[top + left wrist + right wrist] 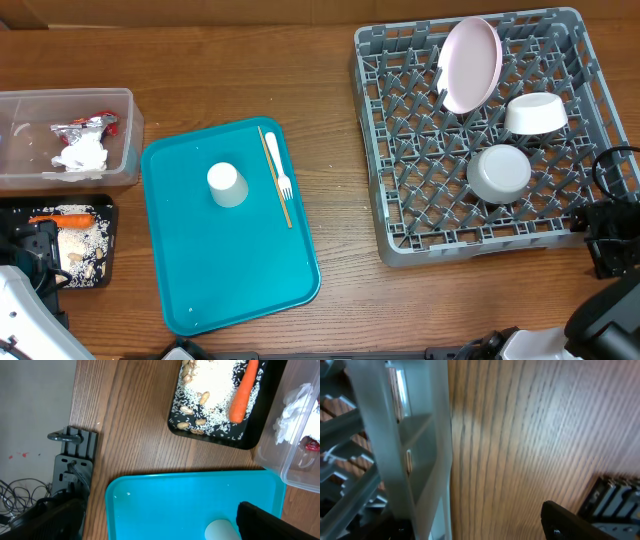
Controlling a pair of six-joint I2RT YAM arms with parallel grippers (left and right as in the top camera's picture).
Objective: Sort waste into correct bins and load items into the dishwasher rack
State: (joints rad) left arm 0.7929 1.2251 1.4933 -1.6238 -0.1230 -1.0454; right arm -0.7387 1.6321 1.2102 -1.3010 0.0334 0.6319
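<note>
Resting on the teal tray [230, 270] mid-counter: white cup [227, 185], and just beside it to the right a white fork [277, 160] lying along a wooden stick [286, 212]. None of these is in the rack.

Dishwasher rack [470, 250] sits on the right of the counter [340, 150], well apart from the teal tray. In it:
- pink plate [470, 65] up on edge, tilted, in the far part
- white bowl [535, 113] just right of the plate
- second white bowl [498, 172] nearer the front, close to the first

Clear tub [135, 130] sits far left and holds a crumpled white napkin [82, 155] and a silver-and-red foil wrapper [85, 125], touching each other. Black tray [220, 440] sits just in front of the tub and holds an orange carrot [243, 392], a spread of rice [215, 380] and nuts [192, 410]. The carrot lies on the rice.

Left claw [160, 525] is spread wide with nothing between its fingers. In its wrist view one dark finger [265, 520] is over the teal tray right by the cup, not touching it that I can tell.

Right claw [470, 525] is spread too and grips nothing. Its wrist view shows one finger [570, 520] low over bare counter, with the rack's grey outer wall off to the side. Overhead puts it just outside the rack's near right corner.
</note>
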